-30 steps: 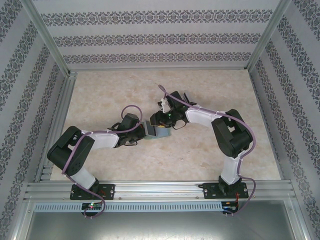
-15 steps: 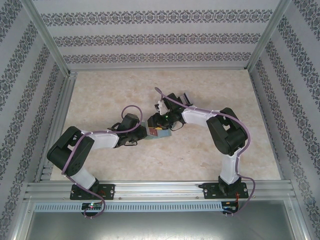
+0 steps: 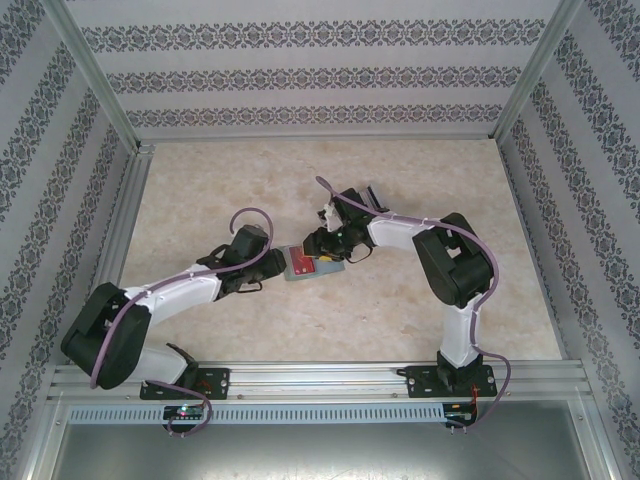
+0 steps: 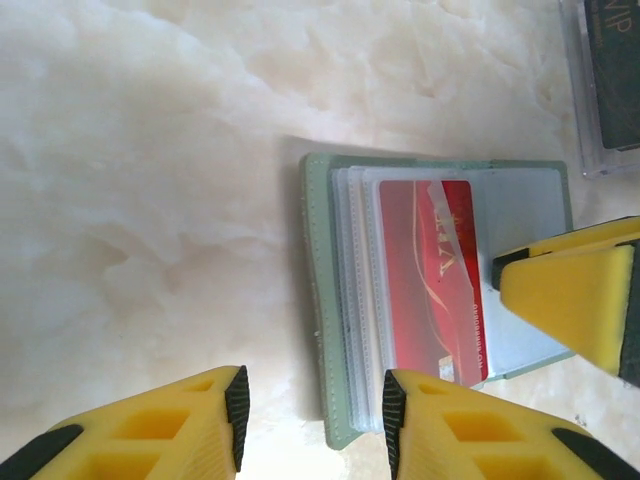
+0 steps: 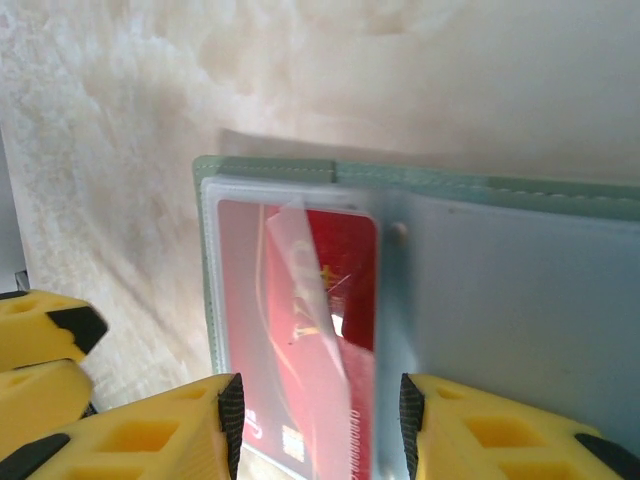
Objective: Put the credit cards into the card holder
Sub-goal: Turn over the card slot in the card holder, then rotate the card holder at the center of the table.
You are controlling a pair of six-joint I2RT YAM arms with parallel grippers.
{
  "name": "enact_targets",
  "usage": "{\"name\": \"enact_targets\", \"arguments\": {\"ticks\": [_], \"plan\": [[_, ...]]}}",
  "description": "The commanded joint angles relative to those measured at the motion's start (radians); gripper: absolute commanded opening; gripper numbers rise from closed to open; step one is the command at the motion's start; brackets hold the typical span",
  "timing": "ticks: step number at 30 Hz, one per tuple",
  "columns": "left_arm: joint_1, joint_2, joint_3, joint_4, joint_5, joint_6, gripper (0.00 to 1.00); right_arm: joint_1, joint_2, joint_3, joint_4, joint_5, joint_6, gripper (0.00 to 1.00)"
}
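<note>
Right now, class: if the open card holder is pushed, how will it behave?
The card holder looks thin and flat, so it would probably slide, not tip, on the smooth table. Its clear sleeves seem floppy and may flap.

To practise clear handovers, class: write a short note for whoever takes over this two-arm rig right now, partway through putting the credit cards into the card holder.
Left gripper: open, empty, hovering at the edge of the card holder.
Right gripper: open, jaws apart over the holder's pockets, not closed on anything.
Card holder: lying open and flat on the table, with a red card in a clear pocket.
Dark card: outside the holder, in a clear case nearby on the table.
Done: holder is open.
Left: the dark card has yet to go into a pocket.
</note>
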Motion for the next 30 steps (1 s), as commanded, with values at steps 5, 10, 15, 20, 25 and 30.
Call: {"name": "enact_targets", "arguments": {"ticks": [5,10,15,20,25,30], "plan": [[0.008,0.043,0.113,-0.071,0.002,0.082,0.43,-0.033,-0.096,-0.004,-0.087,0.068,-0.082,0.48],[0.007,0.120,0.180,-0.022,0.077,0.086,0.41,-0.048,-0.114,-0.045,-0.149,0.145,-0.129,0.48],[0.008,0.189,0.201,0.027,0.131,0.071,0.39,-0.054,-0.118,-0.089,-0.134,0.150,-0.122,0.48],[0.015,0.261,0.244,-0.001,0.152,0.086,0.38,-0.060,-0.108,-0.088,-0.146,0.171,-0.128,0.48],[0.045,0.302,0.283,-0.018,0.163,0.113,0.39,-0.061,-0.094,-0.061,-0.171,0.169,-0.142,0.48],[0.100,0.349,0.393,-0.077,0.188,0.175,0.40,-0.050,-0.139,-0.067,-0.182,0.122,-0.148,0.47]]}}
